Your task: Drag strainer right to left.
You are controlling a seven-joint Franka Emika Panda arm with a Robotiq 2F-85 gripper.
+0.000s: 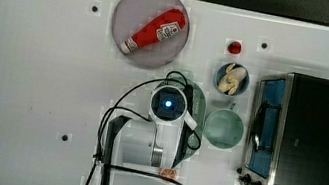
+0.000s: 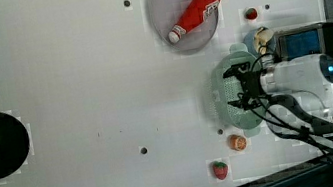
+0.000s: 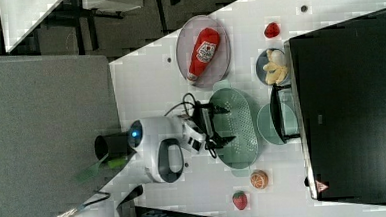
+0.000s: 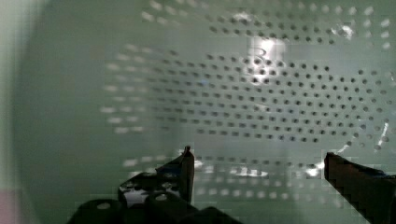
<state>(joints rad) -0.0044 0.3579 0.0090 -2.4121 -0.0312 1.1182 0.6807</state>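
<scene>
A: Top view: strainer mostly hidden under the arm, pale mint rim peeking out at 3 o'clock of the wrist, just beside the round mint cup and the toaster oven. Grey plate with the ketchup bottle at 11 o'clock.

B: Left view: gripper poised over the oval basin, fingers spread wide, nothing held. Best to sink one finger inside the wall, then pull slowly toward the open white surface, keeping clear of the toy orange at 6 o'clock.

A: Right view: same wide spread above the perforated base; thin, light plastic, likely to skid or tip under a fast tug. Bowl of banana pieces at 1 o'clock of the strainer, toy strawberry at 6 o'clock.

B: Wrist view: glossy green floor dotted with rows of small holes, curved wall rising beyond; both dark fingertips apart, gripping nothing yet.
</scene>
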